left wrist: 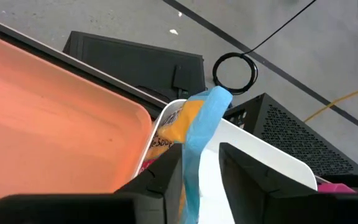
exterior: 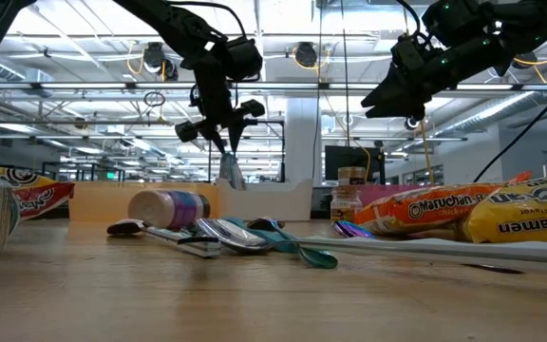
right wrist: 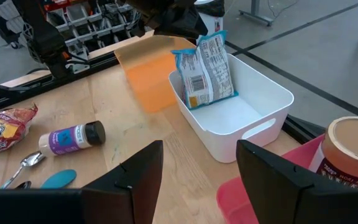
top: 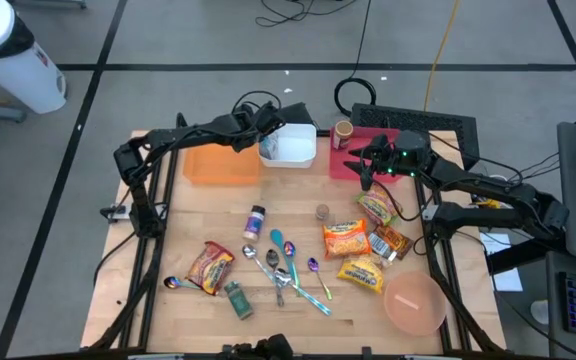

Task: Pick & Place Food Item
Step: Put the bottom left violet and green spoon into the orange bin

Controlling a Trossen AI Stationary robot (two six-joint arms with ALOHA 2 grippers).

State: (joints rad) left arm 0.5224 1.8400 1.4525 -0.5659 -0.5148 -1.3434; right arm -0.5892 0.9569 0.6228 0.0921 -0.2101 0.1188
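Grey shop floor all round, cables trailing, and in the middle a wooden counter [top: 168,310] strewn with groceries. Up at the back edge, hovering over a white bin [top: 303,155]: left claw [top: 266,135], nose down. Set about the blue top edge of a snack packet [right wrist: 207,68], seen close from the left wrist. Gripping or letting go? Letting go. Packet standing upright inside the bin, leaning on the wall nearest the orange tray [top: 218,165], bottom edge down on the bin floor, barcode side turned toward the right arm. Orange tray right beside the bin, on the left arm's side.

Over on the other side, right claw [top: 366,172] raised above the red tray [top: 343,165], half open, nothing between. Looking across at the bin from there. Brown-lidded jar [top: 343,131] standing on the red tray, just beside the bin.

Down the middle of the counter, a small spice bottle [top: 256,221] lying on its side. Nearer the front, a scatter of spoons [top: 283,270], some metal, some coloured. Noodle packets [top: 346,238] bunched on the right arm's side, one more packet off on the left side near the front. Pink bowl [top: 414,303] at the front right corner, well apart from both arms.
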